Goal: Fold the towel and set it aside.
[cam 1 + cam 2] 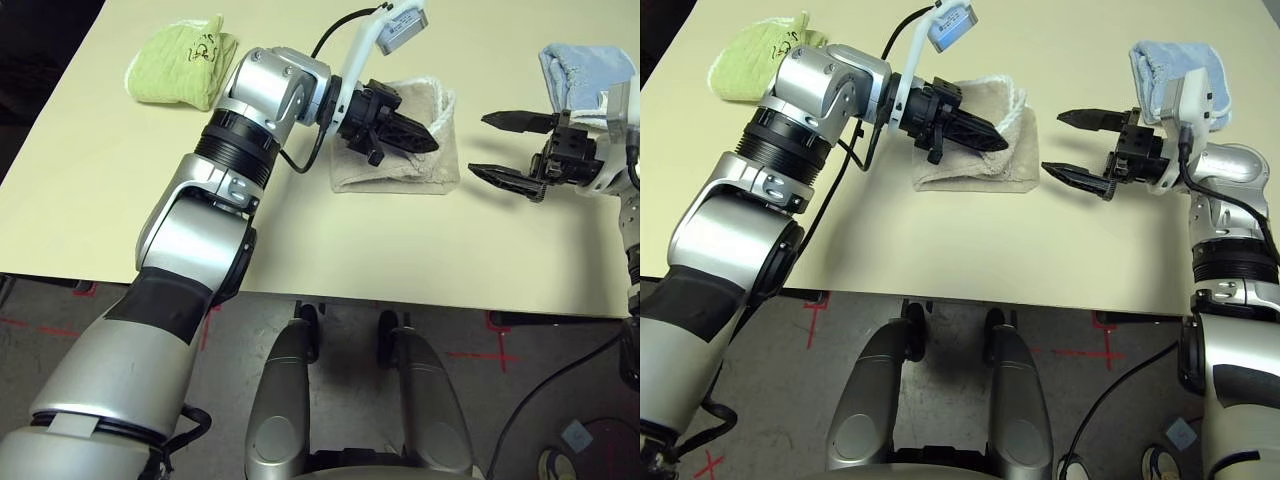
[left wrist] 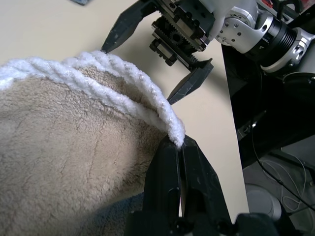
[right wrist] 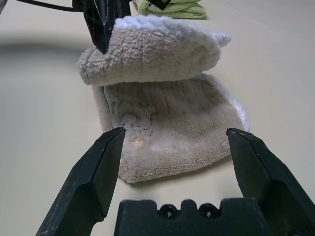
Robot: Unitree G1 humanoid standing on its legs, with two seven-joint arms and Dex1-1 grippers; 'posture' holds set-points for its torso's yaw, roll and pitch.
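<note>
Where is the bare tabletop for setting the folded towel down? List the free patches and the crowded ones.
Free: the near strip of the table in front of the beige towel, and the far stretch between the green towel and the blue towel. Crowded: around the beige towel, between the left gripper and right gripper.

The towel's [image 1: 405,150] part from its centre toward 9 o'clock is hidden under the left gripper [image 1: 425,137] and wrist. In the left wrist view the towel runs off the picture's edge, and whether any cloth sits between the nearly closed fingertips [image 2: 170,162] cannot be told. At 2 o'clock on the table [image 1: 300,240], the blue towel [image 1: 585,70] is partly covered by the right arm. In the right wrist view the green towel [image 3: 172,7] is cut by the edge, and the mark on the towel is too small to read.
</note>
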